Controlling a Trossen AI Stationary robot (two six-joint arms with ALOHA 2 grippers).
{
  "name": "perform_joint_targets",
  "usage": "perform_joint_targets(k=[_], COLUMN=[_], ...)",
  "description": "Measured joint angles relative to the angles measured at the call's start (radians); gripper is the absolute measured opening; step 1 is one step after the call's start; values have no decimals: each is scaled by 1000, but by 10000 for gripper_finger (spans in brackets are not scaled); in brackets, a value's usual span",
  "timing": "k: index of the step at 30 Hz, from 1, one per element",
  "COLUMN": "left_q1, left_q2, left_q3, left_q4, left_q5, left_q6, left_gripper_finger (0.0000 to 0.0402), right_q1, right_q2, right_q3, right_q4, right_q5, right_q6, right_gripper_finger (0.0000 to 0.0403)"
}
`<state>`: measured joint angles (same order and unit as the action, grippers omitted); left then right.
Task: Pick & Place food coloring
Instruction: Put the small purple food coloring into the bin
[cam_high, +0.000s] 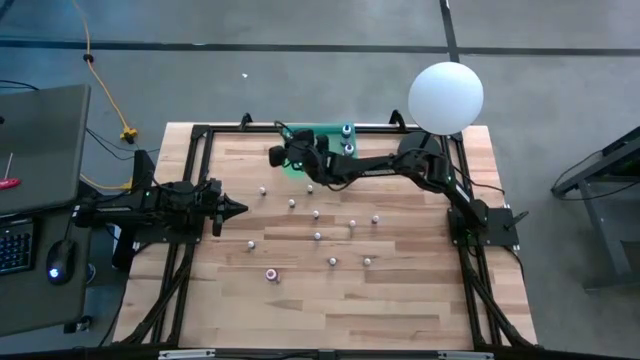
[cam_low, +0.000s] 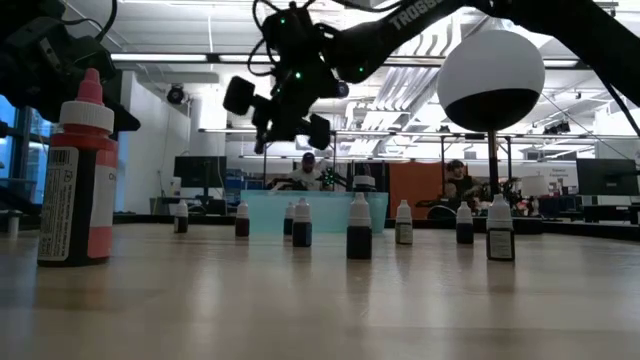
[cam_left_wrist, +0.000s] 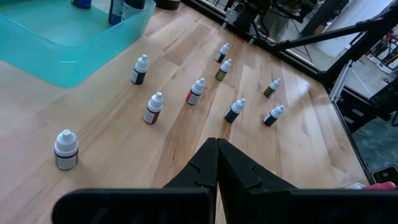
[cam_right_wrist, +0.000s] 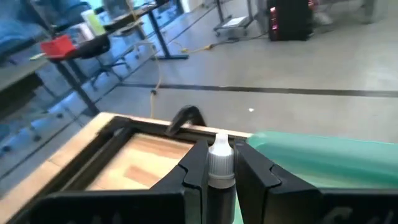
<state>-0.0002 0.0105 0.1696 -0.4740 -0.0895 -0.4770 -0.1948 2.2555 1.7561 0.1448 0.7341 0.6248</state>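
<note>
Wooden table (cam_high: 400, 300), right hand (cam_right_wrist: 221, 171) around upright food coloring bottle (cam_right_wrist: 220, 163)

open-plan robotics lab: desks with monitors (cam_low: 195, 170), ceiling strip lights (cam_low: 180, 58), concrete floor (cam_high: 300, 80)

Around my wooden table (cam_high: 400, 300) it's grey concrete floor (cam_high: 300, 80), a desk with keyboard (cam_high: 18, 248) at frame left, ceiling strip lights (cam_low: 165, 58) upper left.
</note>
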Motion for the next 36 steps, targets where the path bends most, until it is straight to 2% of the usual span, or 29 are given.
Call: perform_joint_targets(k=[9, 15, 20, 29, 36], left_q1=[0, 0, 0, 0, 0], left_q2=[0, 0, 0, 0, 0], left_q3=[0, 0, 0, 0, 0], left_q4=[0, 0, 0, 0, 0], left_q5=[0, 0, 1, 0, 0], left_q6=[0, 0, 0, 0, 0], left_gripper_finger=[0, 0, 0, 0, 0], right_q1=[-8, -8, -8, -10, -21], right_q2=[0, 23, 60, 113, 131], right_q3=[-64, -105, -101, -98, -101], right_q4=[-6, 0, 58, 75, 102], right_q5=[0, -23, -81, -105, -121], right_q6=[-14, 88, 82, 163, 164], right_gripper_finger=[45, 45, 45, 45, 45])
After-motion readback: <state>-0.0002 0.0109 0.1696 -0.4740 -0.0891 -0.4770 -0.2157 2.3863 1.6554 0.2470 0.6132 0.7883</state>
